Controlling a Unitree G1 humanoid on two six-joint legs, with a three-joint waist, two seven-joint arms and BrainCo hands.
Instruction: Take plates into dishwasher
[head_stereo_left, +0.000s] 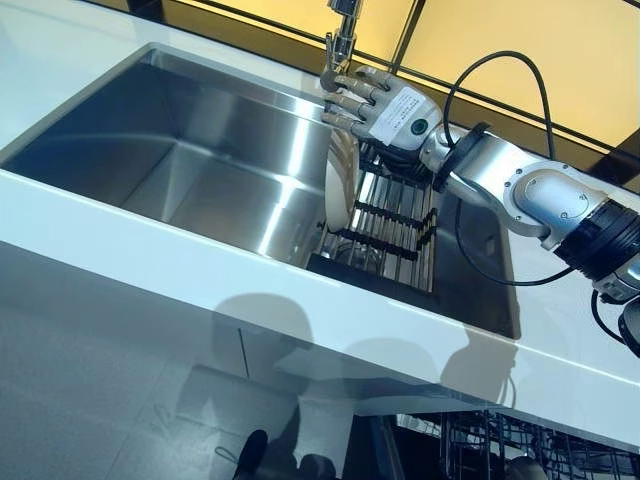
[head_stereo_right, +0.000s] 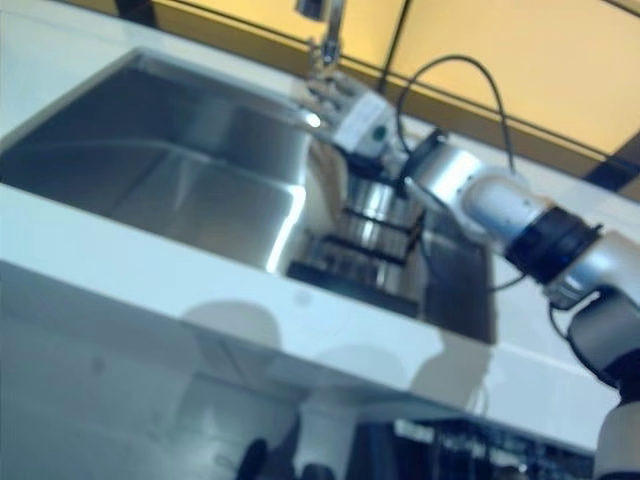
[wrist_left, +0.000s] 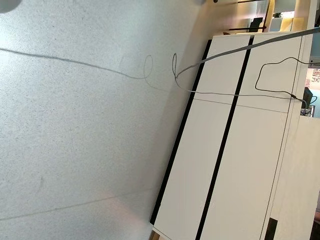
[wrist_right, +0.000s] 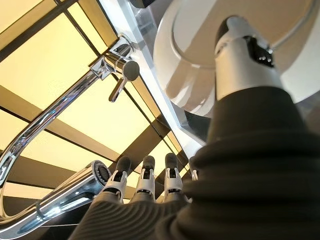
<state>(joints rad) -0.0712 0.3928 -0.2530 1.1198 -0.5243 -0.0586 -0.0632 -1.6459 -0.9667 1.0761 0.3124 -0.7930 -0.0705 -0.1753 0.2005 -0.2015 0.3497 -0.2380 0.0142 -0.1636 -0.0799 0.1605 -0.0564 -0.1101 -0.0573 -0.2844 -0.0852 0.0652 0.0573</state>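
One white plate stands on edge in the black dish rack at the right end of the steel sink. My right hand hovers over the plate's top rim, just below the tap. Its fingers are straight and spread, holding nothing. In the right wrist view the thumb reaches across the face of the plate; I cannot tell whether it touches. My left hand shows in no view.
The chrome faucet rises right beside the fingers. A white counter runs along the sink's front edge. Below it at the lower right sits a wire dishwasher rack. The left wrist view shows floor and white cabinets.
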